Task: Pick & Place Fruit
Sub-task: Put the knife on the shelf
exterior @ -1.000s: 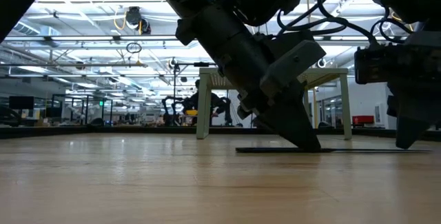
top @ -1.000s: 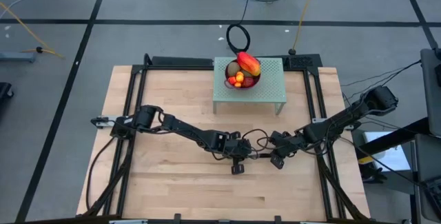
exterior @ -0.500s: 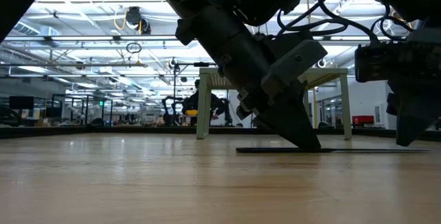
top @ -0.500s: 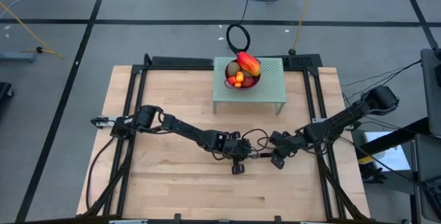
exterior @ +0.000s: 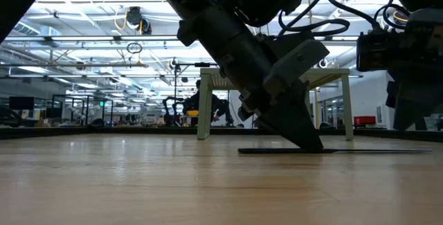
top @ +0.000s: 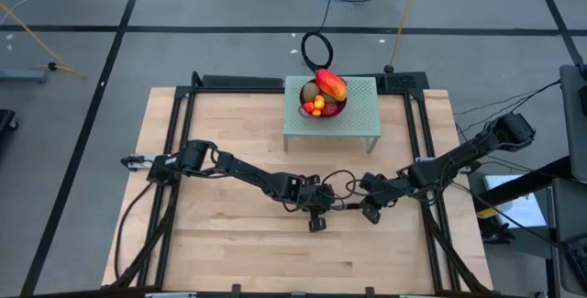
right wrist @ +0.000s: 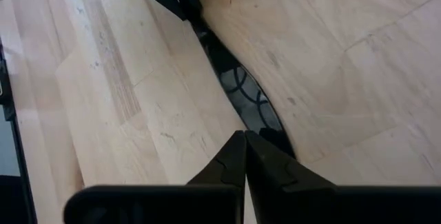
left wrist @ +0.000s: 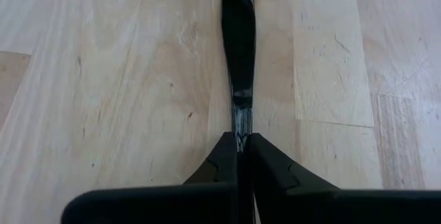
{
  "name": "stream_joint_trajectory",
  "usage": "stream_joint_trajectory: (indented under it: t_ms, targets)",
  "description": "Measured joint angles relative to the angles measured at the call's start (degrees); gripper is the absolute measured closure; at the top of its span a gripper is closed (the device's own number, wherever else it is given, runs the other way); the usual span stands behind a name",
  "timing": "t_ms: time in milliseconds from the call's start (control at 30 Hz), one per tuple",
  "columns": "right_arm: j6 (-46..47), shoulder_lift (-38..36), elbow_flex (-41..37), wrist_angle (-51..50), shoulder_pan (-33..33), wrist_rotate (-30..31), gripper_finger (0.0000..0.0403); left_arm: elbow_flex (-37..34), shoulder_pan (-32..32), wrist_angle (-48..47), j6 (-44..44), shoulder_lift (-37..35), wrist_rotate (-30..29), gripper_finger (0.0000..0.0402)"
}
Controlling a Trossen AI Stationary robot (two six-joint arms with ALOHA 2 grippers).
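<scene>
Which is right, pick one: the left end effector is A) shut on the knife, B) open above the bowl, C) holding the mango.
A: in the left wrist view the left end effector is closed on the knife lying flat on the table.

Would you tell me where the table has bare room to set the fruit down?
Bare wood lies along the near edge of the table and at its far left, beside the stand. The middle is crowded: both grippers, left and right, meet over the knife.
</scene>
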Motion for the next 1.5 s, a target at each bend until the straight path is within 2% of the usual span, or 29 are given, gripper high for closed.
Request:
stream_joint_trajectory:
  t_ms: [133,333,533,933,1233,1500]
  targets:
    - [-0.2,0.0,0.0,0.0,0.0,-0.1,0.0403,0.0,0.0,0.0,-0.8,0.0,0.2,0.0381]
    - [-0.2,0.0,0.0,0.0,0.0,-0.1,0.0403,0.0,0.5,0.9,-0.9,0.0,1.7,0.0396]
    - [-0.5,0.0,0.0,0.0,0.0,-0.1,0.0403,0.0,1.0,1.5,-1.9,0.1,2.5,0.0376]
    - [-1.3,0.0,0.0,0.0,0.0,-0.1,0.0403,0.0,1.0,1.5,-1.9,0.1,2.2,0.0372]
    - [-1.3,0.0,0.0,0.0,0.0,-0.1,0.0403,0.0,-0.4,1.4,-2.6,-0.8,-1.5,0.0371]
    - [-1.3,0.0,0.0,0.0,0.0,0.0,0.0403,-0.1,-0.5,1.4,-2.7,-1.1,-2.0,0.0371]
